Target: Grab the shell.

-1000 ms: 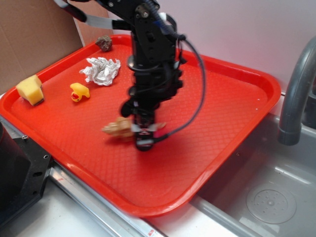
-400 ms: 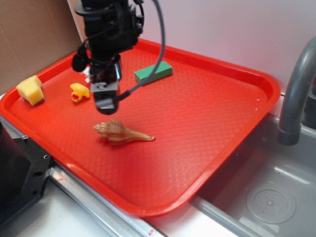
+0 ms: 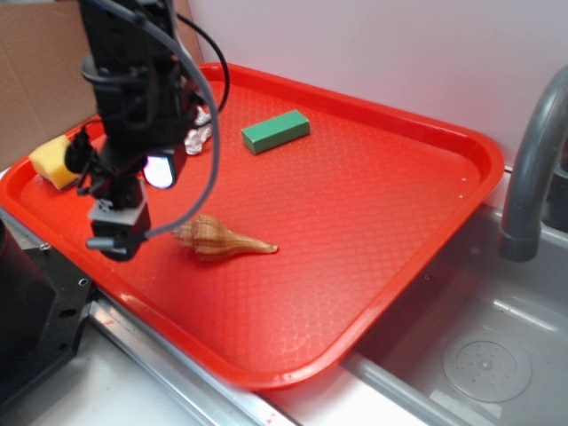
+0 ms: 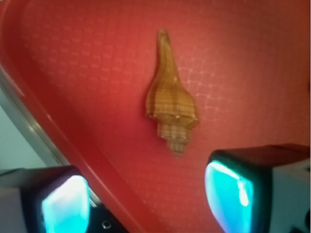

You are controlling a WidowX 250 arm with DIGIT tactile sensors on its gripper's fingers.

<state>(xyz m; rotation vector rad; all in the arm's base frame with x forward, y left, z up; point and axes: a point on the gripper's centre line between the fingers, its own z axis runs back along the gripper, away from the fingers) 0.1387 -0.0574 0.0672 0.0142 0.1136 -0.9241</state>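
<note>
Shell free on tray, gripper off to its left

Shell (image 3: 219,240) lies flat on red tray (image 3: 373,222), near-left area, blunt knobbly end left, thin tail pointing right. Nothing touching it. Gripper (image 3: 114,232) hangs just left of blunt end, over tray's near-left rim; jaws spread wide, empty. Wrist view: shell (image 4: 170,99) sits ahead of the two fingertips (image 4: 228,194), not between them. Green block (image 3: 276,130) far side of tray, yellow sponge (image 3: 49,160) at left edge, white crumpled paper (image 3: 199,133) partly hidden behind arm.
</note>
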